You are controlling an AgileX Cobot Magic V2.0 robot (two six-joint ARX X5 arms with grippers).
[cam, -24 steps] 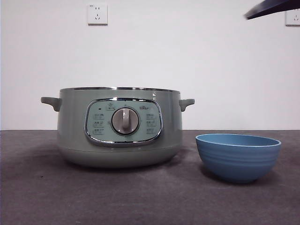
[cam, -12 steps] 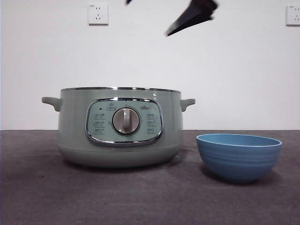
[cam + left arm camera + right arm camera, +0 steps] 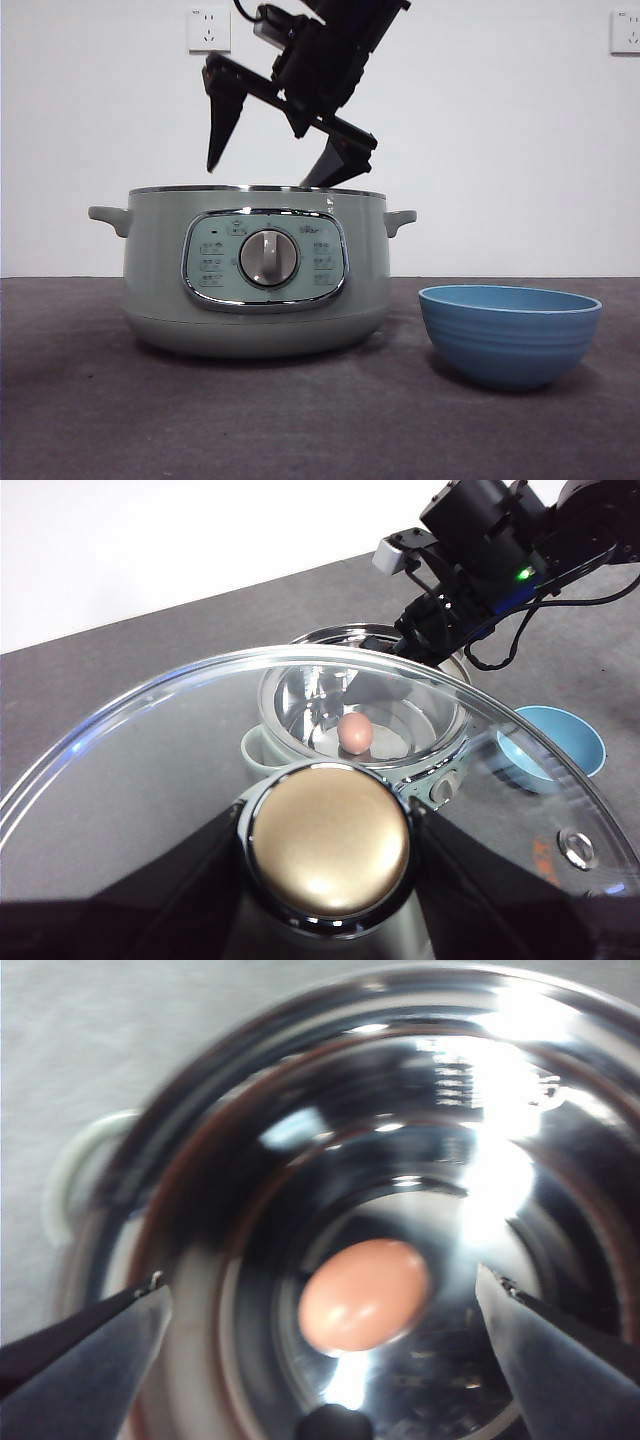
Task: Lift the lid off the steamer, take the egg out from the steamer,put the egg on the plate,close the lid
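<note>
While left claw (image 3: 325, 875) grips lid (image 3: 150, 770), egg (image 3: 363, 1294) uncovered.

Blurry egg (image 3: 364, 1295) inside steamer (image 3: 240, 1190)

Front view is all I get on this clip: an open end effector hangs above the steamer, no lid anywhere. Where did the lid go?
Observer: The lid is up in the left end effector, which is shut on its knob, away from the steamer.
Reviewer: Which arm is over the pot, then?
Observer: The right end effector, jaws spread wide, looking down at a slant into the bowl of the pot.
Reviewer: Is the egg inside?
Observer: Yes, the egg lies on the shiny bottom between the open jaws, not yet gripped.
Reviewer: And the plate?
Observer: The plate shows nothing in it.
</note>
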